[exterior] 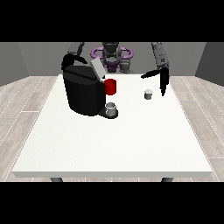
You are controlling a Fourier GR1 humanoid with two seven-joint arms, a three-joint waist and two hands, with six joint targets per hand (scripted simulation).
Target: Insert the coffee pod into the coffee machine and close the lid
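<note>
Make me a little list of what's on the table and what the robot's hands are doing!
table: white table, robot behind it
coffee machine: black coffee machine at the view's left, lid tilted up, open
red cup: red cup just beside the machine
grey cup: grey cup on the machine's tray
coffee pod: small pale coffee pod on the table, nothing holding it
hand at the view's right: hand at the view's right hangs close beside the pod, fingers straight, pointing down
hand at the view's left: hand at the view's left behind the machine's top, holding nothing visible
</note>
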